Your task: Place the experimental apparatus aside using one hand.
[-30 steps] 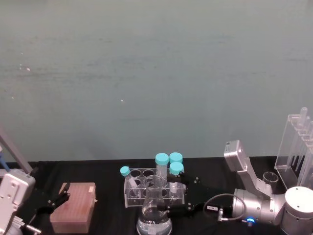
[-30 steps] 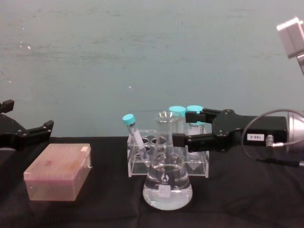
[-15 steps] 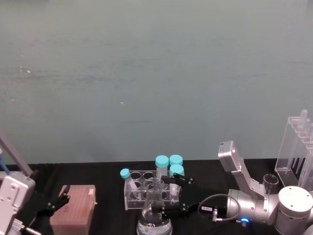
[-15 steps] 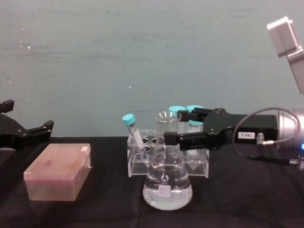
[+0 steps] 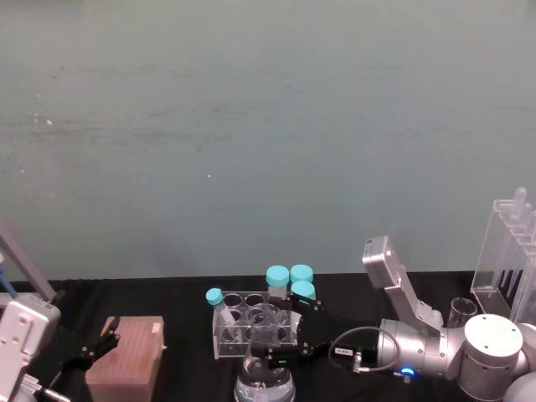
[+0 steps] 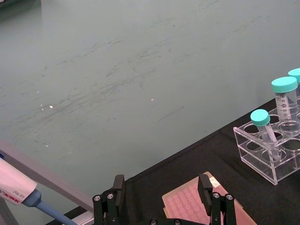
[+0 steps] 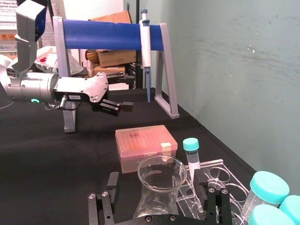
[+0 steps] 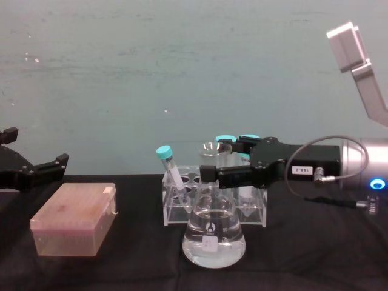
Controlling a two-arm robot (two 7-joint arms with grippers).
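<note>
Fingers of the right gripper (image 8: 216,159) stand spread either side of the neck of the conical flask (image 8: 213,233), not yet clamped; grasping looks the step in hand, so next a squeeze, then a sideways carry; flask stands upright on the black table (image 8: 315,254), mouth up, just before the tube rack (image 8: 176,212); left gripper (image 6: 161,183) idles spread, far left.

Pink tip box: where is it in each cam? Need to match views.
Head view: pink tip box, bottom left, left of the tube rack.
Chest view: lower left, left of the rack.
Left wrist view: just ahead of the left claw, at.
Right wrist view: mid-picture, beyond the flask.
Shared landmark: the rack's slanted teal-capped tube.
</note>
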